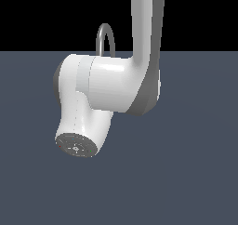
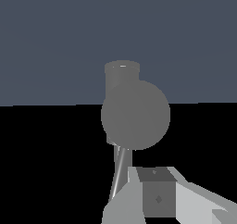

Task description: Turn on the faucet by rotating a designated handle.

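Mostly the robot arm (image 1: 116, 80) hides the faucet (image 1: 105, 37) (arch showing).

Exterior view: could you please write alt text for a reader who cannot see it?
A bulky white robot arm fills the middle of the picture, hiding most of a grey faucet; only the top of its arched spout shows behind the arm. The floor is dark blue-grey, the background black.
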Robot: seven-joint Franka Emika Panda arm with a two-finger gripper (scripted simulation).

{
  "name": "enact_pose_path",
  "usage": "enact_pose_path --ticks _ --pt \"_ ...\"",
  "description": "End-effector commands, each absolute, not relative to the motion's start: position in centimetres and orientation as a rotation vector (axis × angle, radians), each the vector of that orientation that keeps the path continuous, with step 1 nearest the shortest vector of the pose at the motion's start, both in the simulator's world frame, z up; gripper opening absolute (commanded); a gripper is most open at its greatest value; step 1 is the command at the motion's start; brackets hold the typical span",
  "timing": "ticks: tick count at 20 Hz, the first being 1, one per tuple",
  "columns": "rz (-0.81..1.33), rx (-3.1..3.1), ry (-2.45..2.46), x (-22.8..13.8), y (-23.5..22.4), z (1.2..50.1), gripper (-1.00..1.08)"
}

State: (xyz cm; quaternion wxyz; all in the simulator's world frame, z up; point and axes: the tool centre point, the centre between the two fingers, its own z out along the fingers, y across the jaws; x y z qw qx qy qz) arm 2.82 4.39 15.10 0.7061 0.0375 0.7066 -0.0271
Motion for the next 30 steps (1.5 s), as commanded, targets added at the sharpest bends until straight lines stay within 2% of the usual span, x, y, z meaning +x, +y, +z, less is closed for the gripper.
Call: enact_pose_path --ticks 1,2,3,16,17,18,30 --pt "-0.124 0.121 1.569 2.5 -0.8 14.6 -1.0" --pt "-0.124 0.121 1.569 2.5 -0.8 14.6 -1.0" --pt "-0.061 0.097 1.565 2.8 4.0 15.1 -1.0" --pt "-0.123 0.122 1.567 2.3 -2.1 10.4 -1.0" --pt "-0.123 0.122 1.567 2.3 -2.1 10.4 -1.0" --pt "-0.104 0.145 1.512 3.3 0.3 13.6 -1.0" --pt "-0.122 0.126 1.56 2.8 -0.1 7.3 -1.0"
